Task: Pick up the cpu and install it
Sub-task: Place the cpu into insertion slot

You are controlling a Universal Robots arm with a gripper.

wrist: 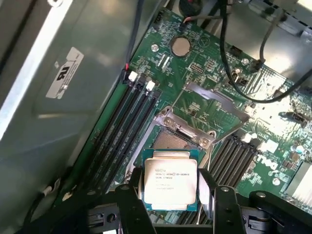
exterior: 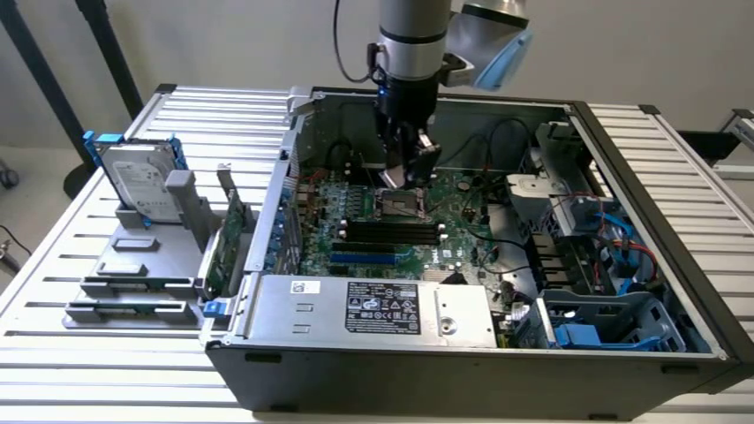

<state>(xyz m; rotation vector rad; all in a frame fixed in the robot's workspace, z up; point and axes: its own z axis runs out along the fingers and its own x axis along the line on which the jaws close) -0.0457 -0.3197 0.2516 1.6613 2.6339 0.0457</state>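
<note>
1. Pinching the cpu (wrist: 169, 178) by two opposite edges, my jaws are standing wide, one on each side of it.
2. I am judging it light, thin and stiff, with a slick metal lid and a delicate underside, so I am gripping the rim edges, not the faces.
3. I am holding it level over the open socket (wrist: 181, 130) on the motherboard (wrist: 204, 63).
4. My arm (exterior: 412, 35) is reaching straight down into the computer case (exterior: 471, 389) on the table (exterior: 48, 353).

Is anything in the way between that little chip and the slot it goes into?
Nothing visible. The pincer holds the cpu above the open socket on the motherboard, and nothing lies across the gap between them.
</note>
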